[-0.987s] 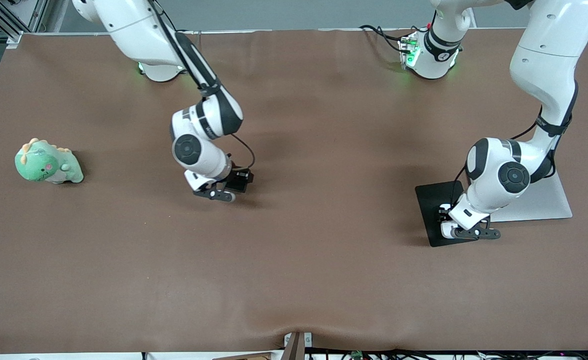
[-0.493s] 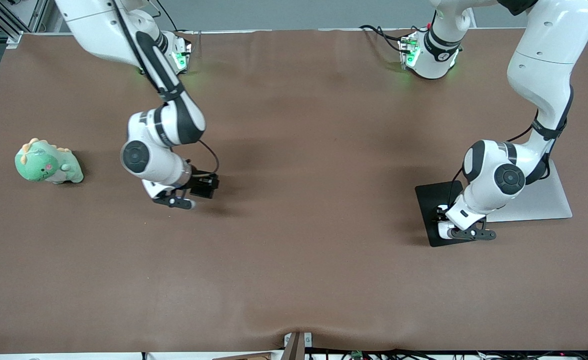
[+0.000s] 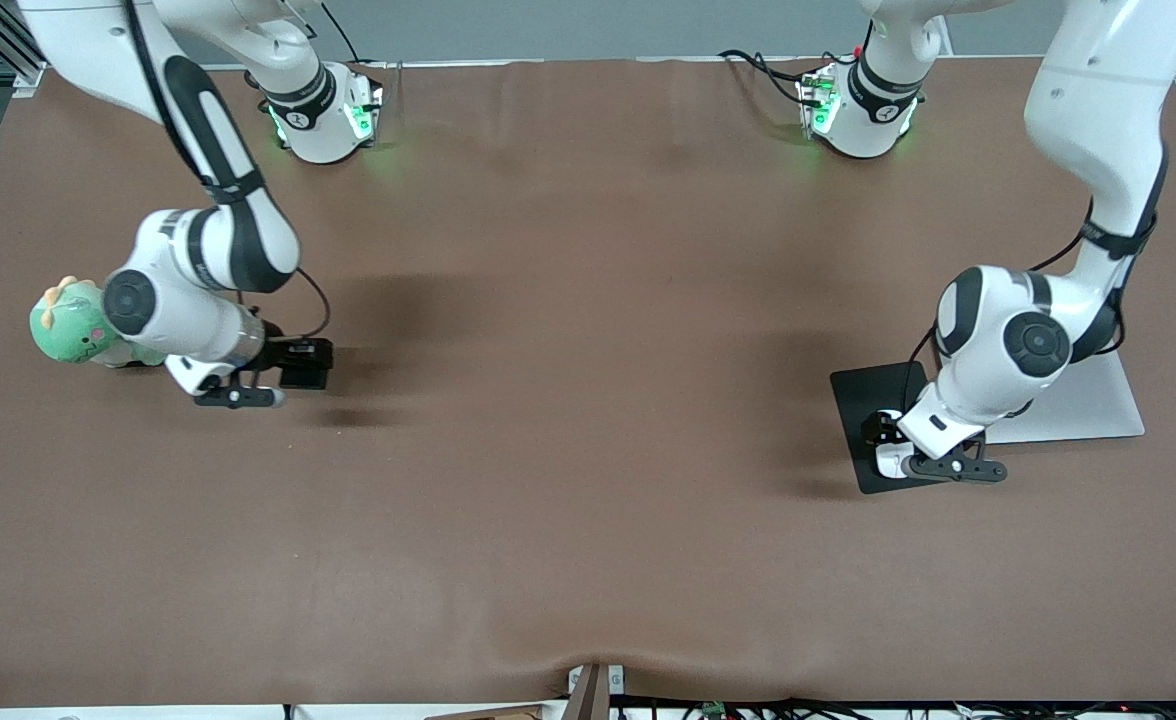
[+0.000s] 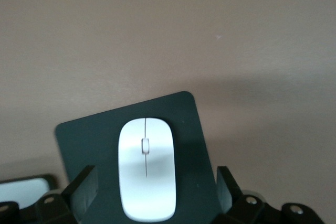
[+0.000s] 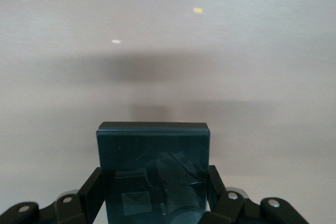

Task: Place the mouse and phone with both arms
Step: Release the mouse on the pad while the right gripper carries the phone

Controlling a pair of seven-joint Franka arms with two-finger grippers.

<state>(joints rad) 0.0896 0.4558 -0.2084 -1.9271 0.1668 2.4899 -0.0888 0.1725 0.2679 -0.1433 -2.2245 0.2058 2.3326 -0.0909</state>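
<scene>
— With the mouse (image 4: 146, 175) lying flat on the black mouse pad (image 3: 863, 395) toward the left arm's end of the table, we count half the job done: the left gripper (image 4: 152, 190) straddles it with jaws spread wide, touching neither side.

— And the phone (image 5: 153, 169)?

— We see it pinched in the right gripper (image 3: 248, 385), carried low over bare brown table (image 3: 588, 560); a green dinosaur toy (image 3: 73, 330) sits at the gripper's nine o'clock. Setting the phone down is what we judge remains. A grey laptop (image 3: 1098, 400) lies at the pad's three o'clock.
</scene>
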